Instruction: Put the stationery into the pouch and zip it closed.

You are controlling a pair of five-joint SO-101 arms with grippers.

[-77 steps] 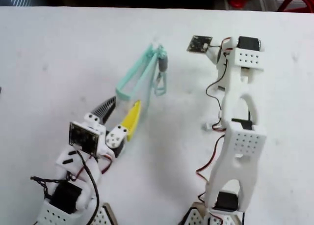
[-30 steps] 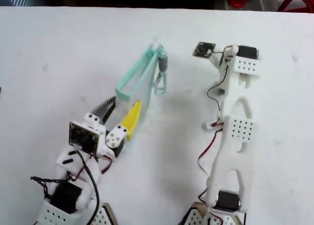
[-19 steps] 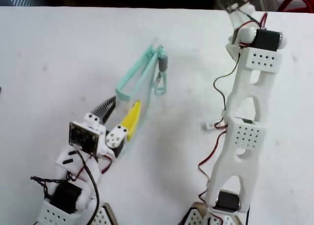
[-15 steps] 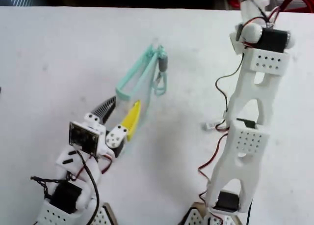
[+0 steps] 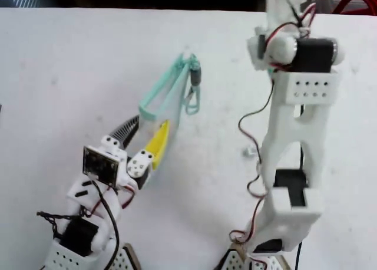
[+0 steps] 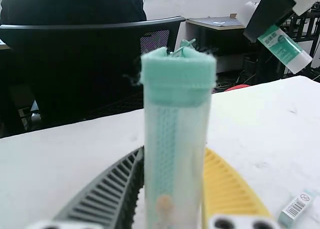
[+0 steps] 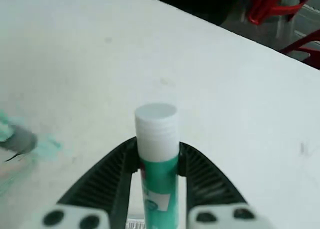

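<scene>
A teal mesh pouch [image 5: 171,96] lies slanted on the white table, and my left gripper [image 5: 150,124] is shut on its near end. In the left wrist view the pouch [image 6: 176,114] stands between the black finger and the yellow finger [image 6: 227,189]. My right gripper [image 7: 156,145] is shut on a green and white glue stick [image 7: 157,164], held high above the table. The left wrist view shows that glue stick [image 6: 282,45] in the air, far off to one side. A small white eraser [image 6: 296,208] lies on the table near the yellow finger.
The right arm [image 5: 297,99] stands tall over the table's right half. The pouch's grey zipper pull and teal loop [image 5: 193,87] sit at its far end. A dark chair [image 6: 75,54] is behind the table's far edge. Bare tabletop spreads left of the pouch.
The right arm has risen from low over the table to a tall raised pose, with its wrist swung up toward the far edge. The left arm and the pouch have not moved.
</scene>
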